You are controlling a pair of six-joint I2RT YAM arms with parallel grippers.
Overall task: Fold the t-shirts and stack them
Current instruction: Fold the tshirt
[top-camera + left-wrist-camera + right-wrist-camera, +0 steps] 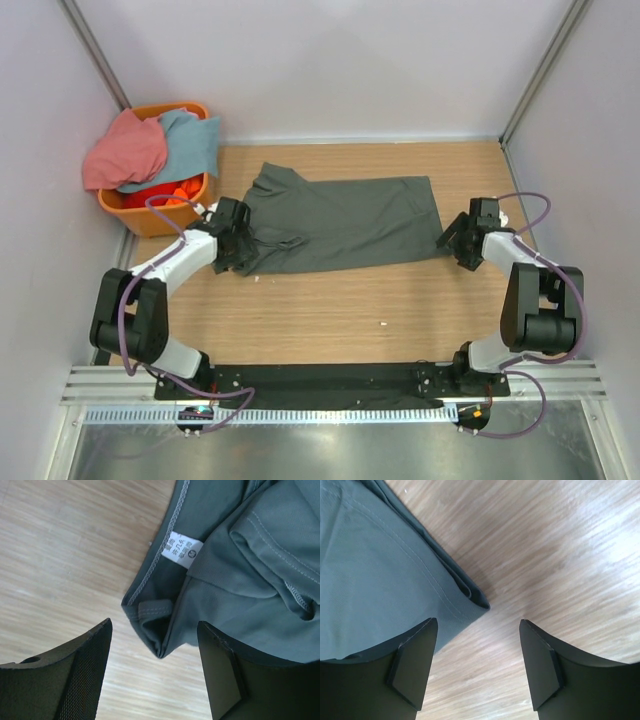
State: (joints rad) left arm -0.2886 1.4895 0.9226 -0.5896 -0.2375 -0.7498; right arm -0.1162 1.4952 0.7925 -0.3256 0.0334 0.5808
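A dark grey t-shirt point(340, 220) lies half folded across the middle of the wooden table. My left gripper point(236, 250) is open over its left end, where the folded collar corner point(160, 640) and white neck label point(182, 548) sit between the fingers. My right gripper point(462, 243) is open at the shirt's right end; the hem corner point(470, 592) lies just ahead of the gap between the fingers. A salmon-pink shirt point(125, 150) and a light blue shirt point(190, 140) hang in the orange basket.
The orange plastic basket point(150, 215) stands at the back left, close behind my left arm. Grey walls enclose the table on three sides. A small white speck point(382, 323) lies on the wood in front of the shirt.
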